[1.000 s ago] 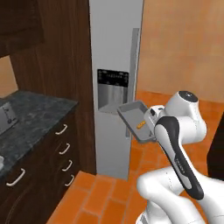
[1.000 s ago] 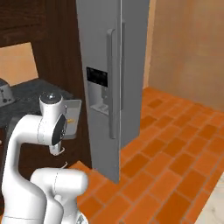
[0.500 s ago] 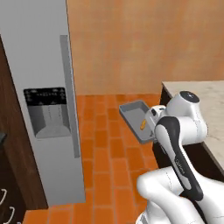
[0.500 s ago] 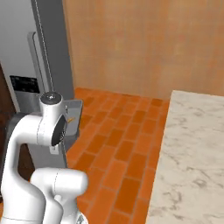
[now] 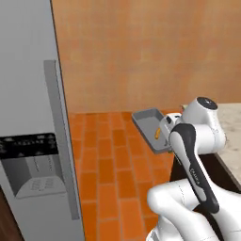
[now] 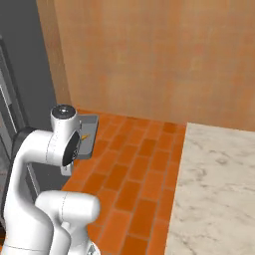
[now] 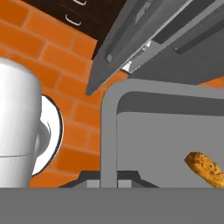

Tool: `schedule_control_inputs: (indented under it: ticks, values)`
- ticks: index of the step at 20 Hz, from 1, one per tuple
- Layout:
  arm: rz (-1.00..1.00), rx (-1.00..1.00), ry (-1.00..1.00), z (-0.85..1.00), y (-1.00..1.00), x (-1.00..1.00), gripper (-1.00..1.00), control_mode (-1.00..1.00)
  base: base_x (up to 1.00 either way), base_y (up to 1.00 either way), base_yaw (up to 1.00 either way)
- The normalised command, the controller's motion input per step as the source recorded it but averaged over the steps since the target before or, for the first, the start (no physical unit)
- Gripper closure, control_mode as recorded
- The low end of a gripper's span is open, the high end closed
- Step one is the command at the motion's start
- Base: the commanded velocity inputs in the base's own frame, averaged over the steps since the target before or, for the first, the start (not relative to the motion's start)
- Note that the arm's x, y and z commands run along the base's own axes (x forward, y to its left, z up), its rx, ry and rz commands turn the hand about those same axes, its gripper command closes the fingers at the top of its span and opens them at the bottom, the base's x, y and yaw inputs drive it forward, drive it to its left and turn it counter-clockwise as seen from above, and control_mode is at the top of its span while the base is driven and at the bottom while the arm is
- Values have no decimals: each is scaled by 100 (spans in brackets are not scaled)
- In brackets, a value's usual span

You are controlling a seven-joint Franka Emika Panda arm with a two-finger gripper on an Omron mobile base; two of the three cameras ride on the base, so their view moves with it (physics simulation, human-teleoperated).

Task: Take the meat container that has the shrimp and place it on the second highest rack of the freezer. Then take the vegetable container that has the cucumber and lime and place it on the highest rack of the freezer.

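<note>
While my claw is clenched on the near rim of the meat container [image 5: 149,128], that grey tray hangs in the air at the middle of the left base view, tilted, above the orange brick floor [image 5: 106,164]. It is a shallow rectangular tray with raised walls and rounded corners. The shrimp [image 5: 157,134] lies inside it, a small curved orange piece far smaller than the tray; in the hand view it sits at the lower right, speckled and golden. In the right base view the tray shows at centre left, just past my wrist.

I can read no writing or brand anywhere. The freezer [image 5: 28,94] fills the left side of the left base view, its door open, with a long grey bar handle [image 5: 63,146] and a dark dispenser panel [image 5: 30,162] at lower left. A marble counter [image 6: 214,184] takes the lower right of the right base view. A tan wall [image 6: 159,55] stands behind everything. In the hand view dark drawers with pale handles [image 7: 74,13] show at the top.
</note>
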Motion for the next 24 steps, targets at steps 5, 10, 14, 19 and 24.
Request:
schedule_control_inputs:
  ticks: [5, 10, 14, 19, 24]
  values:
    - [0, 0, 0, 0, 0, 0, 100, 100, 100, -29, 41]
    - [0, 0, 0, 0, 0, 0, 100, 100, 100, -34, 69]
    - [0, 0, 0, 0, 0, 0, 100, 100, 86, -51, 76]
    - [0, 0, 0, 0, 0, 0, 100, 100, 51, -62, 74]
    - [0, 0, 0, 0, 0, 0, 100, 100, 21, -87, 71]
